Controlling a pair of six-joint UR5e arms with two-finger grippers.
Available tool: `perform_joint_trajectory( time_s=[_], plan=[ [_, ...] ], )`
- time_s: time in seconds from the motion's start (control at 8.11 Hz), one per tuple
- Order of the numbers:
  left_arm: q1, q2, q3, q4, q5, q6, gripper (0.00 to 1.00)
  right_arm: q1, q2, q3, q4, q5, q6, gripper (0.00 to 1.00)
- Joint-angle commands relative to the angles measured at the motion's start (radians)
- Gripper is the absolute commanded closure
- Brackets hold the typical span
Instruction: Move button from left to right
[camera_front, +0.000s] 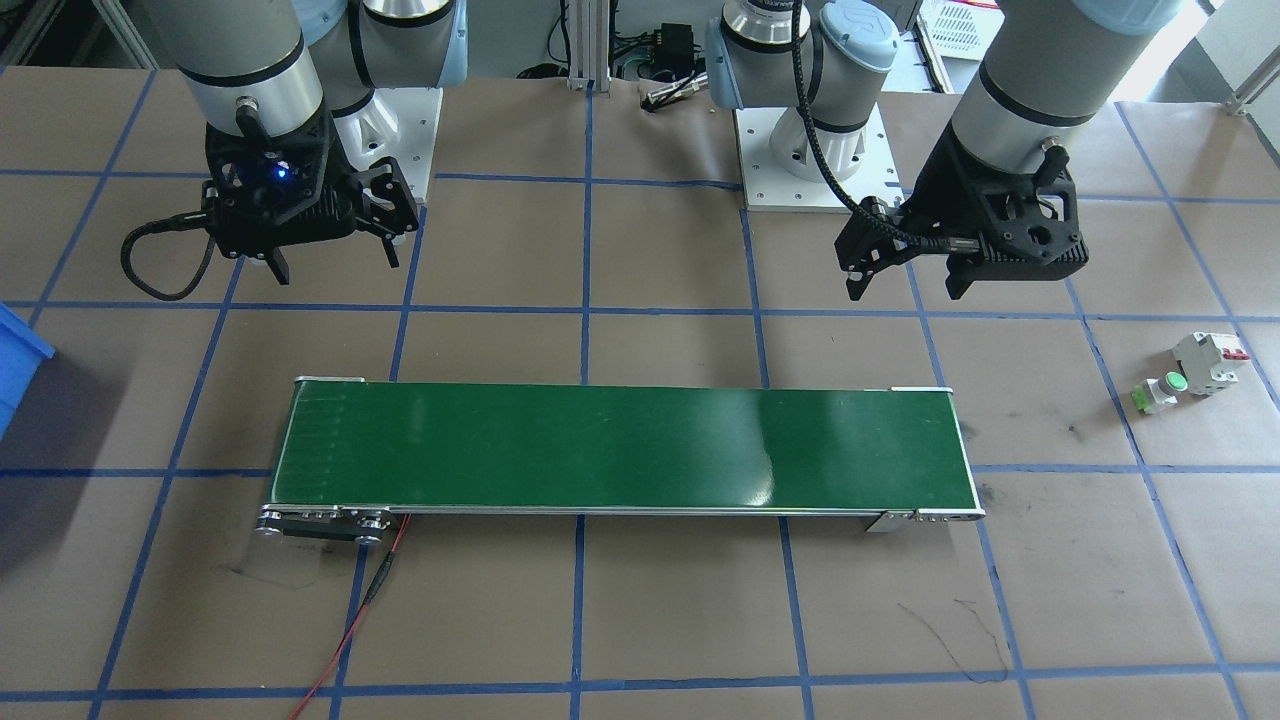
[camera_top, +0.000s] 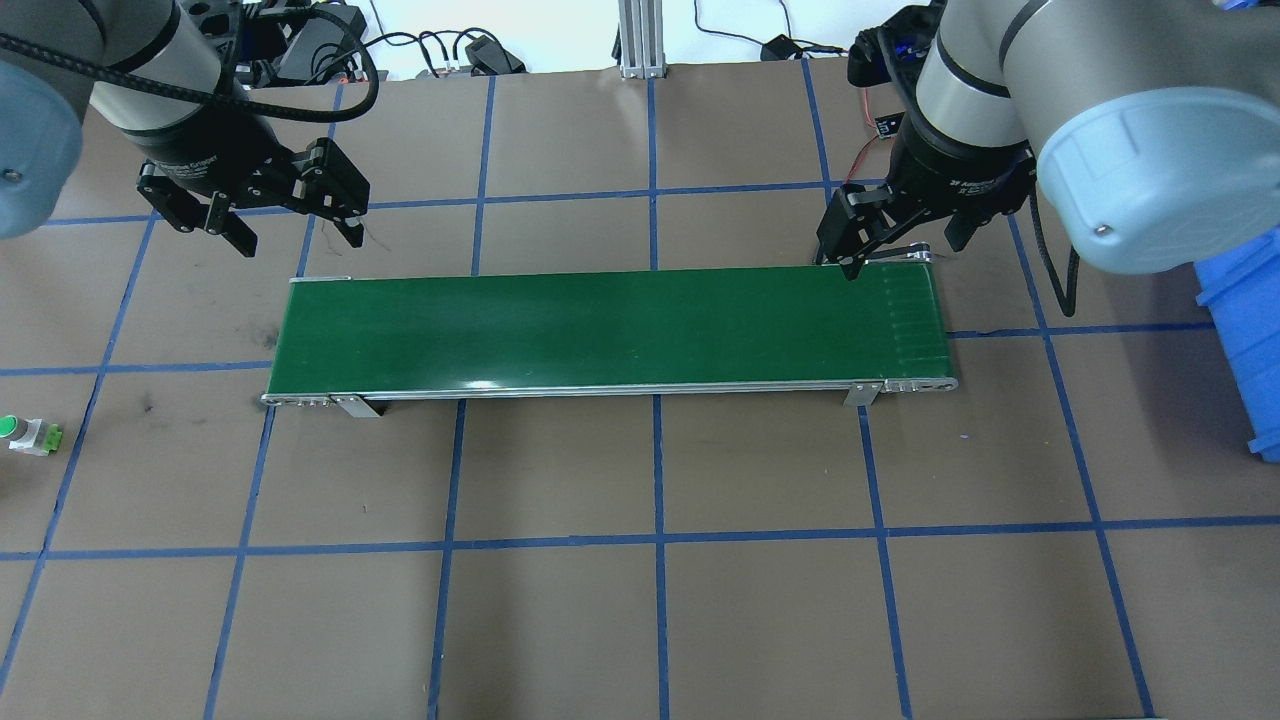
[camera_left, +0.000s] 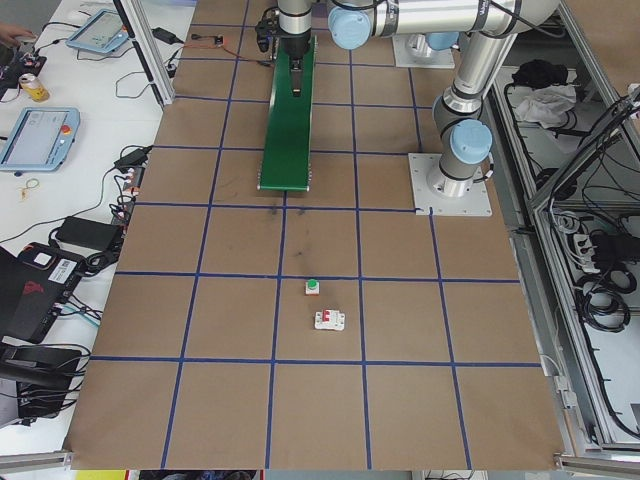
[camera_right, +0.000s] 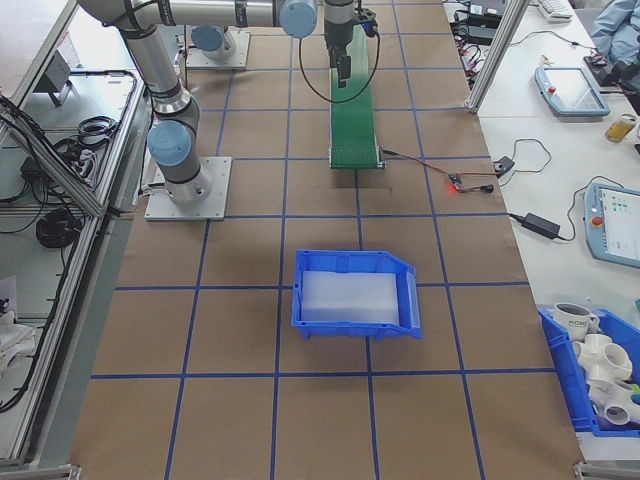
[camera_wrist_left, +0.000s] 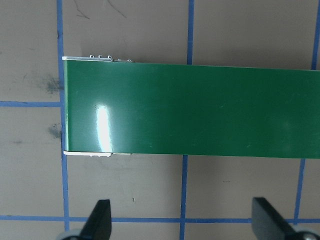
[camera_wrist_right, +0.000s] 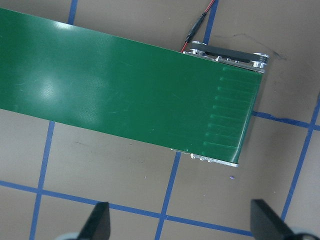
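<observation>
The left gripper's (camera_front: 905, 283) fingers (camera_wrist_left: 100, 217) stand wide apart with nothing between them, hanging above the table (camera_top: 640, 620) just behind the left end of the conveyor (camera_top: 610, 330). In its wrist view the belt's left end lies below and ahead of the fingertips. The right gripper's (camera_front: 335, 258) fingers (camera_wrist_right: 97, 220) are likewise spread and hold nothing; it hovers behind the conveyor's right end, where the rollers and a red wire (camera_front: 345, 640) show.

The button (camera_front: 1160, 390) rests on the table near its left edge, well apart from the conveyor and from both grippers, green cap up in the left side view. Just beside it, on the side nearer the table's left edge, lies a white breaker (camera_front: 1212, 362) with a red mark; from the front view they look close to touching, though I cannot tell if they do.

The conveyor lies lengthwise across the middle of the table, its green belt bare. A blue bin (camera_right: 357, 292) sits toward the table's right edge, well away from the conveyor's right end. Blue tape lines (camera_top: 655, 540) grid the brown table cover.
</observation>
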Motion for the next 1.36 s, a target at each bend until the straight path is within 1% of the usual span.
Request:
perform_joint_trajectory(
  time_s=[0.0,0.12,0.25,0.37,0.49,0.74,0.86,0.99,1.11,1.23],
  plan=[
    [0.007,0.017,-0.007,-0.003,0.003,0.005,0.00,0.000,-0.002,0.001,0.003,-0.007,0.001,0.00],
    [0.015,0.013,-0.001,-0.003,0.003,0.017,0.00,0.000,-0.005,-0.002,0.000,-0.032,-0.002,0.00],
    [0.026,0.010,0.002,-0.001,0.006,0.125,0.00,-0.005,-0.004,-0.006,-0.015,-0.053,0.003,0.00],
    [0.085,0.010,0.004,-0.003,0.014,0.193,0.00,-0.009,-0.002,-0.008,-0.070,-0.055,-0.002,0.00],
    [0.184,0.010,0.005,-0.004,0.012,0.237,0.00,-0.027,-0.002,-0.010,-0.075,-0.055,0.000,0.00],
    [0.393,-0.005,-0.004,0.002,0.011,0.403,0.00,-0.090,-0.014,-0.025,-0.058,-0.059,0.000,0.00],
    [0.476,-0.012,-0.007,0.012,0.011,0.435,0.00,-0.087,-0.019,-0.029,-0.055,-0.111,0.003,0.00],
    [0.544,-0.031,-0.009,0.037,0.012,0.463,0.00,-0.087,-0.019,-0.026,-0.053,-0.127,0.003,0.00],
    [0.591,-0.068,-0.009,0.042,0.012,0.513,0.00,-0.086,-0.019,-0.023,-0.052,-0.119,0.004,0.00],
    [0.636,-0.115,-0.009,0.070,0.012,0.556,0.00,-0.087,-0.019,-0.023,-0.032,-0.098,0.004,0.00]
  ],
)
